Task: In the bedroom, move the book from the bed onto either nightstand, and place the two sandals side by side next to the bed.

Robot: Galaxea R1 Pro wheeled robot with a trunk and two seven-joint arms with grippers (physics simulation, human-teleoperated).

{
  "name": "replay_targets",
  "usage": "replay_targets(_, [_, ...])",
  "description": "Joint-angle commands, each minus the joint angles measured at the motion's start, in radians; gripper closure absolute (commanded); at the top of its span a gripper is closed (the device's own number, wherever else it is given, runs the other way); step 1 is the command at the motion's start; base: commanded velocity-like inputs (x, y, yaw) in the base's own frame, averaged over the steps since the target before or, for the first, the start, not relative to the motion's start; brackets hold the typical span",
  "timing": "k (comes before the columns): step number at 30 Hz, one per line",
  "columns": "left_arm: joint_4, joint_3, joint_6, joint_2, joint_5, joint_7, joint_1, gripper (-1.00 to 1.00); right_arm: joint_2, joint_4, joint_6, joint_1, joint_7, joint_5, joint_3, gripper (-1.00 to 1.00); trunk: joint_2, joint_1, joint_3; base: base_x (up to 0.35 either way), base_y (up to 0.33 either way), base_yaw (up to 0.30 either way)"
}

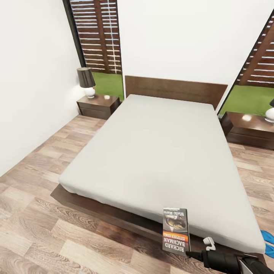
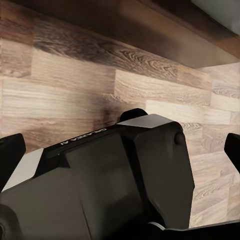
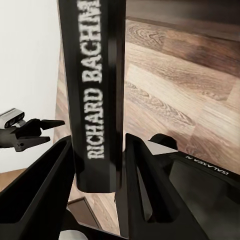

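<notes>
between the two fingers of your right hand the book is clamped at its lower end, spine toward the wrist camera. from the head view it stands upright, long axis vertical, title upside down, off the foot edge of the bed. your left hand is open and empty.

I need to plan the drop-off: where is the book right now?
In the head view the book is held upright in the right gripper, over the foot edge of the bed, low and right of centre.
</notes>
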Motion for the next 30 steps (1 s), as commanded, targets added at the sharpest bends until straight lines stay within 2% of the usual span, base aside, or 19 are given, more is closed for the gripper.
replay_targets(1, [0.000,-0.008,-0.007,0.000,0.005,-0.001,-0.001,-1.00,-0.001,-0.001,0.010,-0.001,0.001,-0.010,0.006,1.00,-0.001,0.000,-0.001,0.000,0.000,0.123])
replay_targets(30, [0.000,-0.008,-0.007,0.000,0.005,-0.001,-0.001,-1.00,-0.001,-0.002,0.010,-0.001,0.002,-0.010,0.007,1.00,-0.001,0.000,-0.001,0.000,0.000,0.270])
